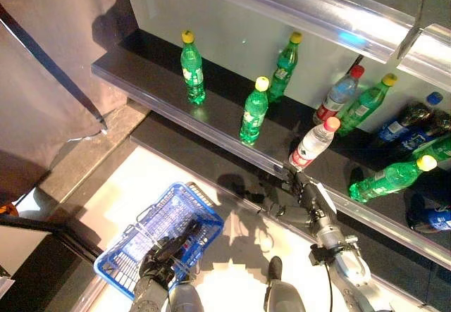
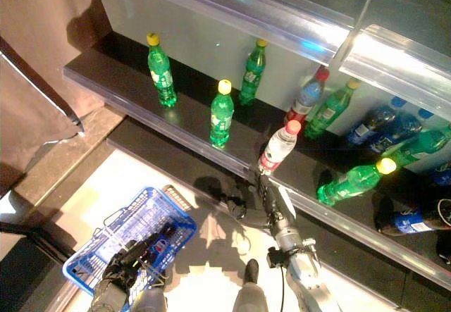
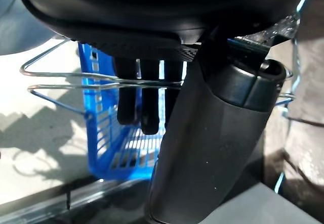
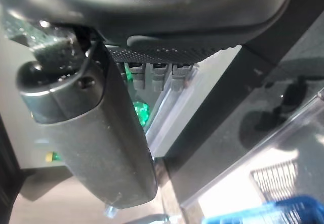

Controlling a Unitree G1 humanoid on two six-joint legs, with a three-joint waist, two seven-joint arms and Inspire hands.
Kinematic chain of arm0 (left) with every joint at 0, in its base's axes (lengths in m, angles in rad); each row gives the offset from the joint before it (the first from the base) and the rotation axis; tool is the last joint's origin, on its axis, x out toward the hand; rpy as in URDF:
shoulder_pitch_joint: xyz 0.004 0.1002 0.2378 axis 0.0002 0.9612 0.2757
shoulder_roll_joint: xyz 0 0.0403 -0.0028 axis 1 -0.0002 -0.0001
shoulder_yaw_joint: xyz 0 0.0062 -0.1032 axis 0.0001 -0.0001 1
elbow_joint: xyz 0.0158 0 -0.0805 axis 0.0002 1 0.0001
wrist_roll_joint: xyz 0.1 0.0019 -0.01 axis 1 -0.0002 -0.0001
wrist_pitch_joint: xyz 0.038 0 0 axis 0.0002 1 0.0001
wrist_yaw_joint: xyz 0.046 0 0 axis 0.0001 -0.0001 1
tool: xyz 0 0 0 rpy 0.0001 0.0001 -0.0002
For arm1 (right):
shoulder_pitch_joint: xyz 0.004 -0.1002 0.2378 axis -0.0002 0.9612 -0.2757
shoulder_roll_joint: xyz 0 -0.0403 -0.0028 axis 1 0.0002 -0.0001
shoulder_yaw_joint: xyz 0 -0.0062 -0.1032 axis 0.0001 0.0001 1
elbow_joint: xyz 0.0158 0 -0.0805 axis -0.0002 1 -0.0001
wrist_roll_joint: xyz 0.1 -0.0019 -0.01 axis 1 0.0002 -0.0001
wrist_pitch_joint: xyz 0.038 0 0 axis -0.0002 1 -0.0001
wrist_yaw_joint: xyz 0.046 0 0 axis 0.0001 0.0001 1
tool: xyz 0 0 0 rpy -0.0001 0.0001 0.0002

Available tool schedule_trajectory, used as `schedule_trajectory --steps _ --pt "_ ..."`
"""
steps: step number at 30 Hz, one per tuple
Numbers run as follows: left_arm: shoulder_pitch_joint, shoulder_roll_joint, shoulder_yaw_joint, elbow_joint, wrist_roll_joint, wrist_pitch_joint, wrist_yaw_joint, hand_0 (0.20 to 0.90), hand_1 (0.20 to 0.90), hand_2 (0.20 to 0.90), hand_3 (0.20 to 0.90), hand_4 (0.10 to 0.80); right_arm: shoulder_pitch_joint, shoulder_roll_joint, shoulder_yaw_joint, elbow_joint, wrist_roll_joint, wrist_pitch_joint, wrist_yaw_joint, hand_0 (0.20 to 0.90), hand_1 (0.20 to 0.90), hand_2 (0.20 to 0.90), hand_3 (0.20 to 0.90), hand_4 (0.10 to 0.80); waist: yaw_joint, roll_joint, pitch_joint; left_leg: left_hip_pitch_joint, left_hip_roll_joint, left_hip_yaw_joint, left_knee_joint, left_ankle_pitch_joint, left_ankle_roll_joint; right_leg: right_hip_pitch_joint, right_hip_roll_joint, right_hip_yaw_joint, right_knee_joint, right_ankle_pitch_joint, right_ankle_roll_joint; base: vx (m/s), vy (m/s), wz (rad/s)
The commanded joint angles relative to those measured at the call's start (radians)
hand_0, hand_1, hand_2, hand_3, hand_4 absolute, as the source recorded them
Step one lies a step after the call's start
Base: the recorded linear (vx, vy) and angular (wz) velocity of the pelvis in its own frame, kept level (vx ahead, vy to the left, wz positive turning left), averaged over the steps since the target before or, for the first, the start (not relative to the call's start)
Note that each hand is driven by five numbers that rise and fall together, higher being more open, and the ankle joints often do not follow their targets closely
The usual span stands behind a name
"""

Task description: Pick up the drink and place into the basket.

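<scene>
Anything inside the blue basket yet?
No drink shows inside the blue basket. The left hand has its fingers curled over the wire handles, and the hand hides part of the basket floor.

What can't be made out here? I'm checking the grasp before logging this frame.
- Right hand: eye views show it at the shelf edge below the clear bottle; contact unclear.
- Right wrist view: the thumb blocks the bottle.
- Left hand at the basket handles; left wrist view leaves the grip unclear.
</scene>
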Motion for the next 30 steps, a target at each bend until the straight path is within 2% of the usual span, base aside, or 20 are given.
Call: schedule_trajectory --steps 1,3,5,9,19,22,25,28,30 --pt "-0.028 0.093 0.022 -0.238 0.077 -0.079 -0.027 0.300 0.300 0.300 0.200 0.100 -0.071 -0.007 -0.019 -0.109 0.008 -0.126 -0.033 0.900 0.900 0.900 0.900 0.800 0.030 -0.020 -0.043 -0.058 0.025 0.046 0.078 0.047 0.082 0.038 -0.072 0.001 0.011 0.080 0.026 0.009 -0.126 0.00" --pt "-0.016 0.091 0.025 -0.244 0.082 -0.075 -0.024 0.300 0.300 0.300 0.200 0.100 -0.057 -0.016 -0.033 -0.119 0.009 -0.145 -0.044 0.900 0.900 0.900 0.900 0.800 0.030 -0.022 -0.046 -0.052 0.038 0.047 0.070 0.055 0.074 0.054 -0.054 0.001 -0.001 0.065 0.025 0.016 -0.115 0.02" --pt "0.010 0.079 0.019 -0.259 0.086 -0.074 -0.027 0.300 0.300 0.300 0.200 0.100 -0.058 -0.021 -0.074 -0.170 -0.011 -0.269 -0.127 0.900 0.900 0.900 0.900 0.800 0.027 -0.013 -0.052 -0.035 0.050 0.053 0.043 0.069 0.068 0.072 -0.037 0.001 -0.020 0.053 0.019 0.041 -0.076 0.07" --pt "0.033 0.057 0.013 -0.238 0.091 -0.085 -0.051 0.300 0.300 0.300 0.200 0.100 -0.071 0.000 -0.115 -0.211 -0.053 -0.351 -0.163 0.900 0.900 0.900 0.900 0.800 0.021 0.001 -0.073 -0.009 0.050 0.060 0.019 0.073 0.067 0.087 -0.027 0.012 -0.029 0.039 0.007 0.056 0.011 -0.03" --pt "0.048 0.039 0.022 -0.209 0.095 -0.069 -0.072 0.300 0.300 0.300 0.200 0.100 -0.132 -0.043 -0.162 -0.253 -0.004 -0.412 -0.059 0.900 0.900 0.900 0.900 0.800 0.027 0.018 -0.124 0.040 0.063 0.074 -0.018 0.084 0.055 0.130 -0.022 -0.001 -0.040 0.013 -0.013 0.051 0.022 -0.03" --pt "0.050 0.030 0.025 -0.183 0.104 -0.068 -0.081 0.300 0.300 0.300 0.200 0.100 -0.140 -0.043 -0.174 -0.273 -0.007 -0.425 -0.073 0.900 0.900 0.900 0.900 0.800 0.026 0.020 -0.141 0.058 0.063 0.075 -0.027 0.081 0.054 0.143 -0.021 -0.005 -0.041 0.007 -0.016 0.084 0.020 0.00" --pt "0.053 0.025 0.023 -0.166 0.106 -0.070 -0.083 0.300 0.300 0.300 0.200 0.100 -0.151 -0.038 -0.191 -0.280 -0.028 -0.448 -0.136 0.900 0.900 0.900 0.900 0.800 0.026 0.022 -0.154 0.069 0.063 0.077 -0.030 0.077 0.054 0.150 -0.020 -0.006 -0.040 0.001 -0.016 0.086 0.021 0.01" --pt "0.060 0.019 0.024 -0.148 0.107 -0.073 -0.087 0.300 0.300 0.300 0.200 0.100 -0.147 -0.025 -0.215 -0.275 -0.143 -0.416 -0.302 0.900 0.900 0.900 0.900 0.800 0.022 0.026 -0.163 0.078 0.064 0.079 -0.027 0.070 0.053 0.151 -0.022 -0.002 -0.032 -0.004 -0.016 0.084 0.017 0.00" --pt "0.064 0.019 0.022 -0.146 0.106 -0.074 -0.084 0.300 0.300 0.300 0.200 0.100 -0.147 -0.023 -0.223 -0.252 -0.157 -0.421 -0.378 0.900 0.900 0.900 0.900 0.800 0.018 0.029 -0.163 0.080 0.066 0.084 -0.023 0.070 0.052 0.148 -0.022 -0.001 -0.027 -0.006 -0.017 0.063 0.013 -0.02"
